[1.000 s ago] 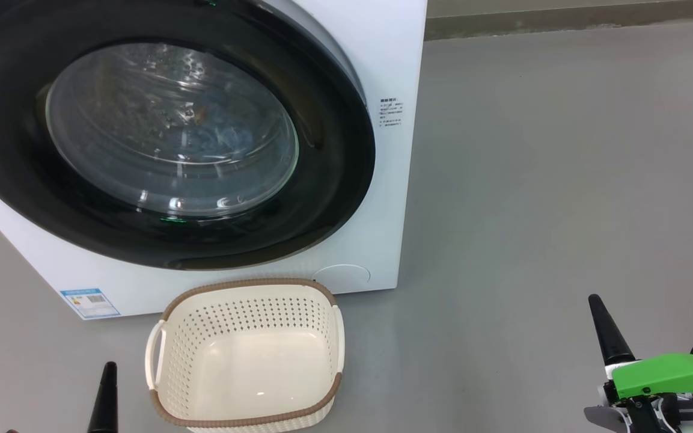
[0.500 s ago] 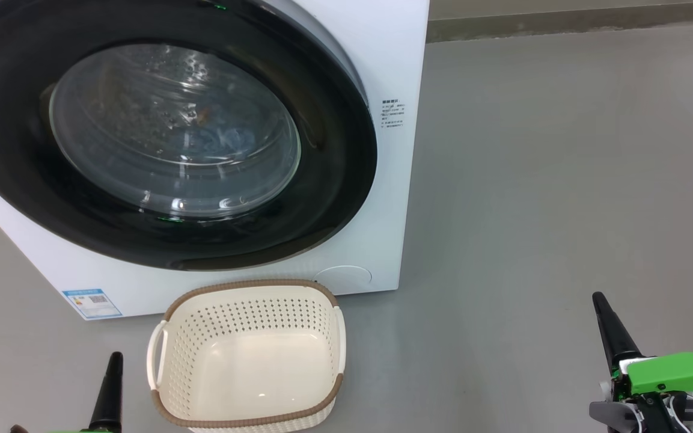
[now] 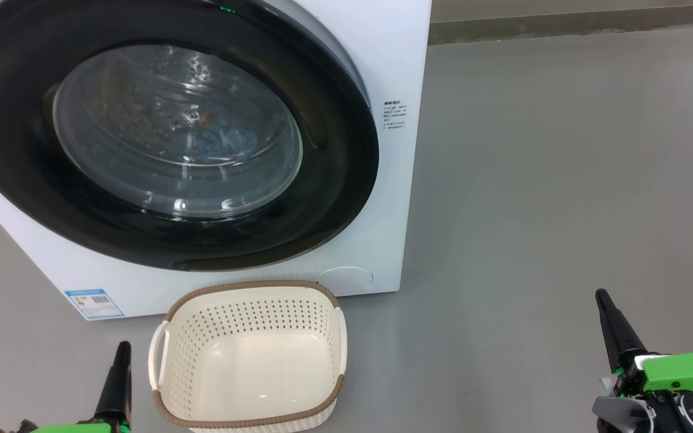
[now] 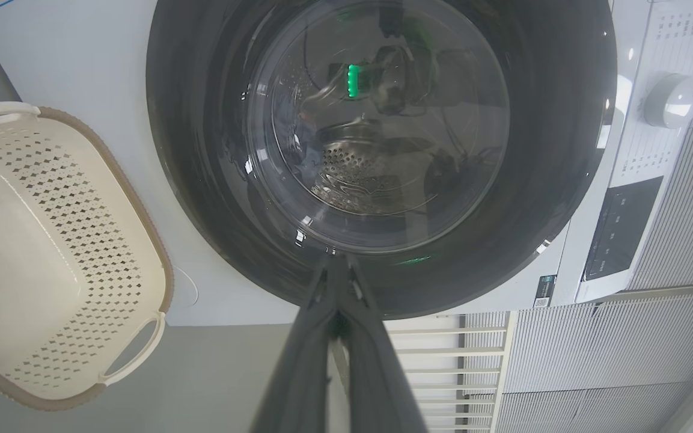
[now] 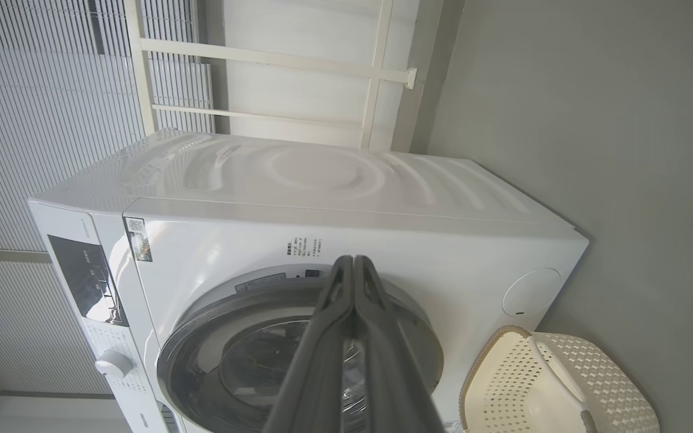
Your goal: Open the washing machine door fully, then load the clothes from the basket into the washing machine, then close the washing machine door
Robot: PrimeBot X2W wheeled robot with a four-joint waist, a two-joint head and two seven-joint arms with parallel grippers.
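The washing machine (image 3: pixel 403 54) is a white box at the upper left of the head view. The washing machine door (image 3: pixel 337 150), black-rimmed with a glass bowl, lies shut against its front. A bluish patch of clothes (image 3: pixel 229 137) shows through the glass. The cream basket (image 3: pixel 250 287) stands on the floor in front of the machine, and its inside is bare. My left gripper (image 3: pixel 122 347) is shut beside the basket's left handle. My right gripper (image 3: pixel 600 294) is shut over the floor at the lower right. The door (image 4: pixel 562 120) faces the left gripper (image 4: pixel 335 260). The right gripper (image 5: pixel 353 260) points at the machine (image 5: pixel 322 174).
Grey floor (image 3: pixel 562 180) spreads to the right of the machine up to a wall skirting (image 3: pixel 562 21). A blue label sticker (image 3: pixel 94 304) sits at the machine's lower left corner. The control panel has a knob (image 4: pixel 671 102). White slatted wall panels (image 4: pixel 592 355) stand behind the machine.
My left gripper has risen further into the head view beside the basket. The camera has shifted slightly; door, basket and right gripper otherwise stand as before.
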